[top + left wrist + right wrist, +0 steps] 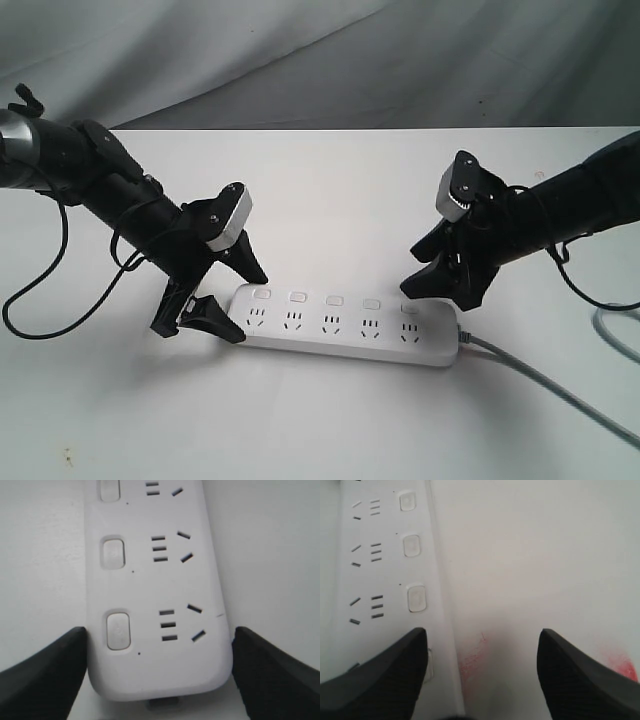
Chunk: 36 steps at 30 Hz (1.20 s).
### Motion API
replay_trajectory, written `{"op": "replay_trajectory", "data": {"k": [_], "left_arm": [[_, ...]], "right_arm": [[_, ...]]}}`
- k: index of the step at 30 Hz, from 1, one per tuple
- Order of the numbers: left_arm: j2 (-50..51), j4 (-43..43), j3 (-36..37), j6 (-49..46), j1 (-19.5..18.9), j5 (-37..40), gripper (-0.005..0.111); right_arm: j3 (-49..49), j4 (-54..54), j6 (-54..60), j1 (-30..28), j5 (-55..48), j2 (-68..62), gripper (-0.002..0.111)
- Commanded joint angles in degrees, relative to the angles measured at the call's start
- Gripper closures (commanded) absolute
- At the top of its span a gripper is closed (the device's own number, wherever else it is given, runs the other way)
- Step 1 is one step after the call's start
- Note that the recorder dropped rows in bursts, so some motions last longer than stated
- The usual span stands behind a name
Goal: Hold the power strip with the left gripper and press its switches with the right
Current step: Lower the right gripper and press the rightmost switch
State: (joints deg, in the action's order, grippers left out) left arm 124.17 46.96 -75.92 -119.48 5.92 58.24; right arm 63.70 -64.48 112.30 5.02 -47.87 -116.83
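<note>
The holding step looks done. The left gripper [159, 632] has its jaws clenched across the width of the power strip [345, 325], at the rounded end away from the cord [540, 385]. One black pad [45, 680] lies against each long edge, and the end switch and its socket sit between the jaws. The strip lies flat on the white counter [330, 200].

The pressing step is in hand but, as I judge it, not yet made. The right gripper [482, 632] has its jaws spread wide and grasps nothing. One finger [380, 675] hangs over the strip's cord end and half covers the switch there, while the other is out over bare counter, well apart from the strip. Whether that finger already touches the button cannot be told. The rest of the switches [334, 300] run in a row from the right jaws toward the left jaws.

The next move calls for the fingertip to be centred on the small button, not the socket beside it, and then pushed straight down. The left jaws must hold firm so the strip does not tip or slide.
</note>
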Motion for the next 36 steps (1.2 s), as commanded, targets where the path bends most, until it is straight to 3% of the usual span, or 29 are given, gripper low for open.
{"op": "replay_trajectory", "data": {"k": [1,17,26,36], "left_arm": [[0.1,0.8,-0.4,-0.5,0.3,0.0,0.072],[0.1,0.8,-0.4,-0.5,0.3,0.0,0.072],[0.1,0.8,-0.4,-0.5,0.3,0.0,0.072],[0.1,0.8,-0.4,-0.5,0.3,0.0,0.072]], "right_arm": [[-1.6,-0.7,0.8,-0.3,1.2,0.5,0.049],[-1.6,-1.0,1.3,2.5,3.1,-2.4,0.049],[-1.6,-4.4,2.0,2.3,2.8,3.1,0.049],[-1.9,1.1,-1.2,2.2,5.3,-0.1,0.049]]}}
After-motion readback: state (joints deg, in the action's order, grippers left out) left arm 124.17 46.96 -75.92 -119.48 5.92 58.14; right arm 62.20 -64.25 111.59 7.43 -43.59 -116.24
